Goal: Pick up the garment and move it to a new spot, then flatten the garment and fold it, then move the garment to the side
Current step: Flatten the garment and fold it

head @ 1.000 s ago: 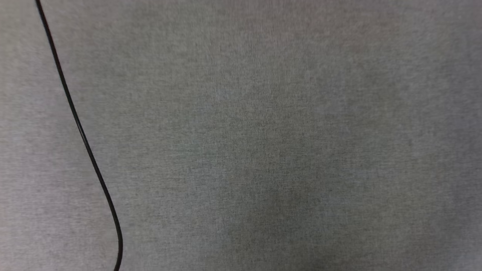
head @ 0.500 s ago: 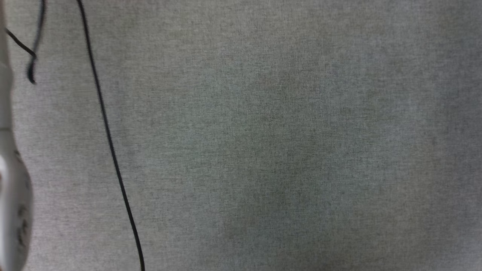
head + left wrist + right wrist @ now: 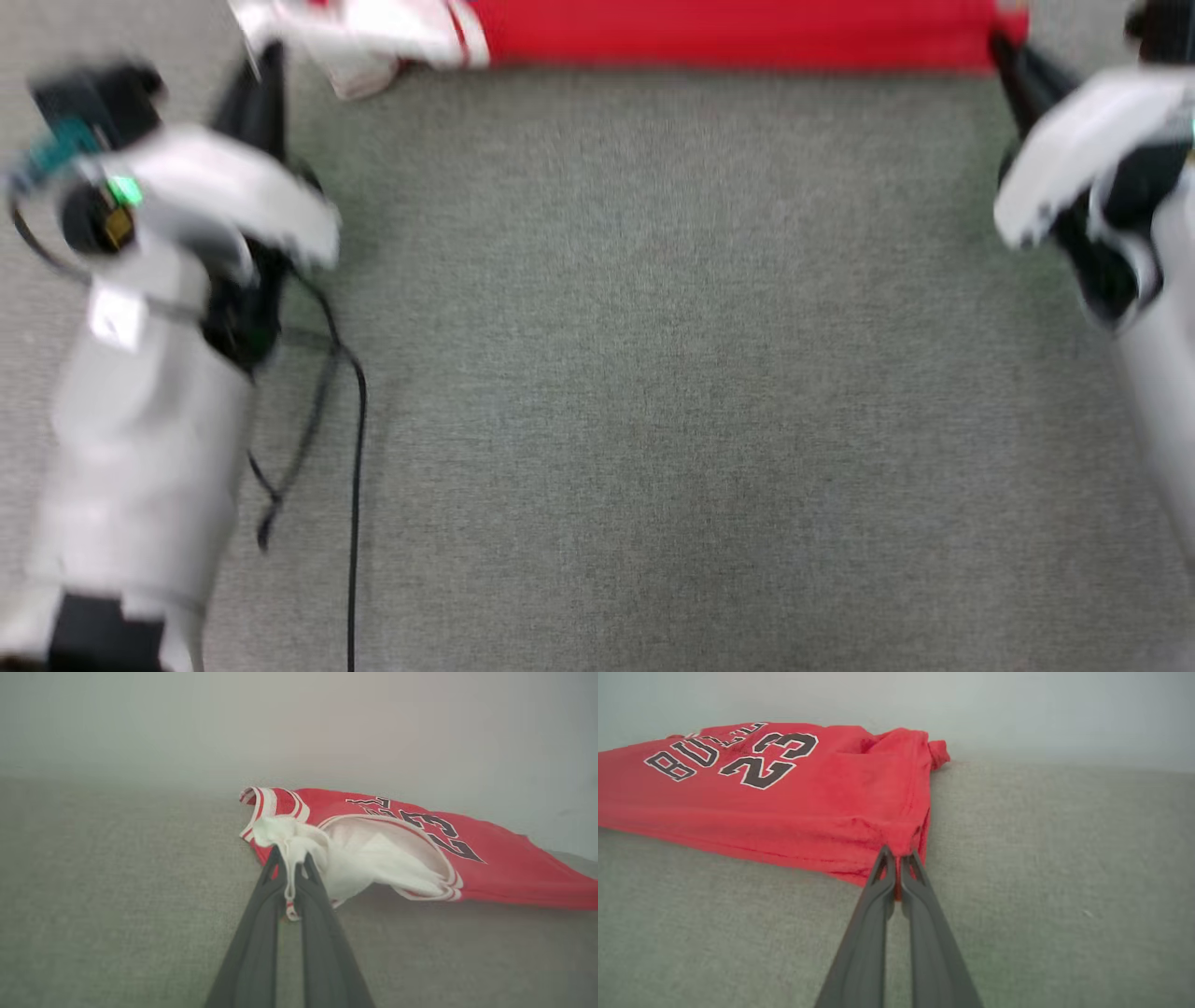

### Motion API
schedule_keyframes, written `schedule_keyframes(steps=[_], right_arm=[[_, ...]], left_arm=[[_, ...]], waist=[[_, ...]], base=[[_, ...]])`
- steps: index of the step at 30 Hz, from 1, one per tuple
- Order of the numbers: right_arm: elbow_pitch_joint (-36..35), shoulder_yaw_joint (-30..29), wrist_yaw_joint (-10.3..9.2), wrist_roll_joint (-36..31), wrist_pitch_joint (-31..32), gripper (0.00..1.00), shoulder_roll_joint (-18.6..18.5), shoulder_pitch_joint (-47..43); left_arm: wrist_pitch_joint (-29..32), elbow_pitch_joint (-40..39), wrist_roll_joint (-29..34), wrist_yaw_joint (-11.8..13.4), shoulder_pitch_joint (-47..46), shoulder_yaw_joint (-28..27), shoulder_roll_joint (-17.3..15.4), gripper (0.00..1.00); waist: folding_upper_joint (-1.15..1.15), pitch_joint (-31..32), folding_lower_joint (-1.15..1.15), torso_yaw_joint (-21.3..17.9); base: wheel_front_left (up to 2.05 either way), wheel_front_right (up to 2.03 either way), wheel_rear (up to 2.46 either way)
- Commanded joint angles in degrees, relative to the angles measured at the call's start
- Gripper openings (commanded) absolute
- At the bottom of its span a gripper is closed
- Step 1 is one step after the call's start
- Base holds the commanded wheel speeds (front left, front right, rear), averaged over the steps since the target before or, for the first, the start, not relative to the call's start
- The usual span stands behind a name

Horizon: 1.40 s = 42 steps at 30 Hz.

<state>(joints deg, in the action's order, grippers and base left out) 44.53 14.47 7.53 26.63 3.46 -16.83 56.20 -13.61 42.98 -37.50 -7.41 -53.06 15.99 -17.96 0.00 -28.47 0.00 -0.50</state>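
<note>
The garment [image 3: 728,33] is a red jersey with white sleeves, stretched in a band along the top edge of the head view on the grey surface. My left gripper [image 3: 266,61] is shut on its white sleeve end. In the left wrist view the fingertips [image 3: 292,858] pinch bunched white cloth of the garment [image 3: 490,868]. My right gripper [image 3: 1004,47] is shut on the red hem corner. The right wrist view shows that gripper [image 3: 897,856] closed on the garment [image 3: 808,793], whose lettering and number 23 face up.
A grey fabric surface [image 3: 653,373] spreads across the head view. A black cable [image 3: 355,467] hangs beside my left forearm [image 3: 140,448]. My right forearm [image 3: 1158,373] stands at the right edge.
Both arms have come down into view, bringing the garment's edge into the picture. Earlier frames held grey surface and the black cable, with part of the left forearm at the edge.
</note>
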Motion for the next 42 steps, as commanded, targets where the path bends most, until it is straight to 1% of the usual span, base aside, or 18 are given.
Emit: schedule_keyframes(steps=[1, 3, 7, 9, 12, 16, 19, 23, 28, 31, 35, 38, 42], right_arm=[[-0.44, 0.26, -0.08, 0.64, -0.43, 0.0, -0.84, -2.4], [-1.87, 0.74, -0.08, 2.19, -0.67, 0.0, -1.61, -6.34], [-4.72, 0.28, -0.08, 4.54, -1.13, 0.0, -3.44, -14.71], [-6.28, -0.56, -0.08, 5.26, -1.09, 0.0, -3.99, -18.85], [-9.08, -2.04, -0.08, 5.61, -0.35, 0.0, -4.2, -24.7], [-13.74, -4.85, -0.09, 4.66, 1.61, 0.0, -3.57, -32.78], [-17.9, -7.6, -0.09, 3.4, 3.42, 0.0, -2.96, -38.79], [-24.05, -12.17, -0.11, 1.38, 6.21, 0.0, -1.08, -46.87], [-32.38, -17.35, -0.1, -1.56, 10.88, 0.0, 2.73, -56.25], [-36.97, -19.58, -0.1, -3.31, 14.25, 0.0, 5.42, -60.49], [-42.15, -22.11, -0.09, -5.51, 18.31, 0.0, 8.14, -64.23], [-45.65, -23.14, -0.09, -7.17, 20.28, 0.0, 9.25, -64.83], [-47.67, -22.5, -0.08, -8.56, 20.66, 0.0, 10.25, -61.45]], left_arm=[[-0.38, -0.63, -0.51, -0.09, 2.32, 0.17, -0.17, 0.0], [-0.81, -2.54, -0.99, -0.07, 6.78, 0.51, -0.94, 0.0], [-1.19, -6.22, -1.32, 0.07, 16.23, 1.27, -0.67, 0.0], [-1.22, -8.44, -1.31, 0.59, 20.57, 1.47, -0.65, 0.0], [-1.12, -12.26, -1.21, 2.27, 27.13, 1.98, -0.77, 0.0], [0.77, -18.17, -2.21, 5.02, 36.01, 1.65, -2.11, 0.0], [2.34, -23.59, -3.14, 7.82, 42.48, 0.97, -2.98, 0.0], [4.82, -31.18, -4.31, 11.88, 50.95, 0.43, -3.68, 0.0], [8.85, -39.48, -5.7, 16.22, 58.98, -0.41, -5.17, 0.0], [11.05, -43.69, -6.53, 18.19, 62.39, -0.9, -6.11, 0.0], [13.29, -48.8, -6.54, 20.07, 64.73, -1.09, -7.51, 0.0], [13.84, -51.61, -6.03, 20.07, 63.91, -1.09, -8.16, 0.0], [14.2, -52.08, -5.26, 18.95, 59.87, -0.3, -8.57, 0.0]], waist=[[0.0, 3.51, 0.0, 0.61], [0.0, 5.56, 0.0, 0.66], [0.0, 9.57, 0.0, 1.07], [0.0, 11.32, 0.0, 1.31], [0.0, 13.63, 0.0, 1.42], [0.0, 16.4, 0.0, 1.21], [0.0, 18.07, 0.0, 1.19], [0.0, 20.2, 0.0, 1.5], [0.0, 22.36, 0.0, 2.07], [0.0, 22.8, 0.0, 2.3], [0.0, 22.91, 0.0, 2.56], [0.0, 22.58, 0.0, 2.5], [0.0, 21.28, 0.0, 2.03]], base=[[0.0, 0.0, 0.0], [0.0, 0.0, 0.0], [0.0, 0.0, 0.0], [0.0, 0.0, 0.0], [0.0, 0.0, 0.0], [0.0, 0.0, 0.0], [0.0, 0.0, 0.0], [0.0, 0.0, 0.0], [0.0, 0.0, 0.0], [0.0, 0.0, 0.0], [0.0, 0.0, 0.0], [0.0, 0.0, 0.0], [0.0, 0.0, 0.0]])
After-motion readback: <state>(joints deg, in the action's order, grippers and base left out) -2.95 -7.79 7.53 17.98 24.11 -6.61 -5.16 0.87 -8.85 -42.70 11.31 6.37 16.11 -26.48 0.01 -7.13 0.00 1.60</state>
